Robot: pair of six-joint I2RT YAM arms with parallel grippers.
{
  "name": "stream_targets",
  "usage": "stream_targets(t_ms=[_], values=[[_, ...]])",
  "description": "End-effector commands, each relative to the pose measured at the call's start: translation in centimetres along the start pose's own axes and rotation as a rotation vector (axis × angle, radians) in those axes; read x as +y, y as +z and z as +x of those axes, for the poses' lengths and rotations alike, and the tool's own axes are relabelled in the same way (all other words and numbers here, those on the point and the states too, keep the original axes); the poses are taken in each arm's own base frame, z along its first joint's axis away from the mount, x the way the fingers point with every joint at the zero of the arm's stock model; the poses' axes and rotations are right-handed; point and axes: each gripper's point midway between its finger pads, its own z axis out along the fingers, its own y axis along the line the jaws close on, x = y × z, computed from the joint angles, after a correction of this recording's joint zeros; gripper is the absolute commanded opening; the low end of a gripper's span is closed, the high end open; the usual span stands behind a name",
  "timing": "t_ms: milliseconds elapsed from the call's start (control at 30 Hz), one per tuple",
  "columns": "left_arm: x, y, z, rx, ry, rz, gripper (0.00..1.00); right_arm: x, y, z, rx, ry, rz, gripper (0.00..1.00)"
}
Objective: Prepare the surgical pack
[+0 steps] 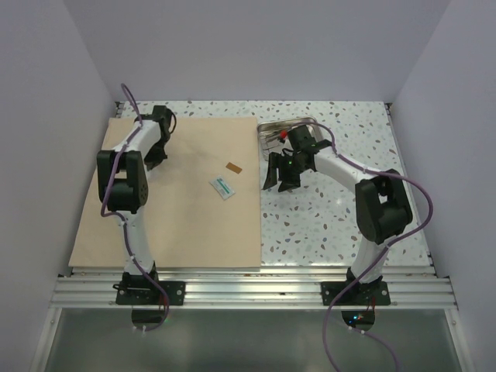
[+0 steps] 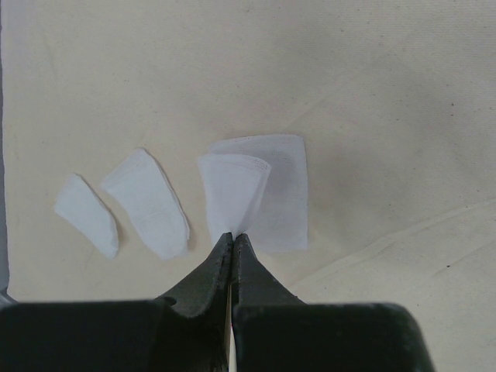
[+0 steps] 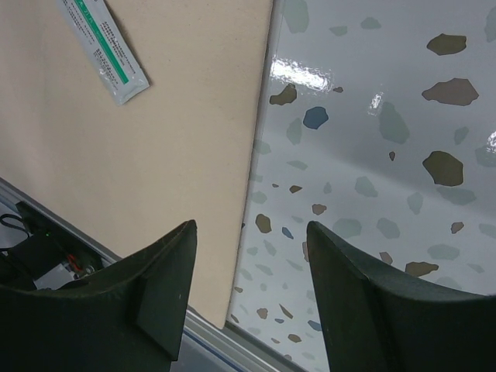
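Wrap sheet [image 1: 178, 201] looks light and floppy, so pinch its 3 o'clock edge; right claw [image 3: 249, 232] gapes apart, left claw [image 2: 232, 237] clamped on gauze [image 2: 275, 190].

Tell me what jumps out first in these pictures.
A large tan wrap sheet covers the table's left half, a green-printed packet on it. A shiny steel tray sits at the far edge by the right arm. The left gripper is shut at a folded white pad.

Green print on packet [image 3: 103, 48] too small, unreadable
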Motion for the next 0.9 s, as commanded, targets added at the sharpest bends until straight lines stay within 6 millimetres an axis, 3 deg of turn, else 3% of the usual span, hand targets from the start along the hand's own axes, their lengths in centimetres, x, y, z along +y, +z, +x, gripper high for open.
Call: stream_targets(t_ms=[0,733,867], values=[[-0.4,0.3,-0.7,-0.031,-0.008,-0.015,0.00,1.2,-0.1,-0.8,-0.018,-0.020,-0.038,0.63],[-1.5,1.5,-0.2,-0.017,0.006,0.003,0.02,1.2,0.2,-0.8,-0.006,-0.019,-0.041,0.63],[-1.8,1.3,-0.3,-0.022,0.008,0.008,0.09,1.1,0.3,-0.8,-0.005,-0.017,-0.042,0.63]])
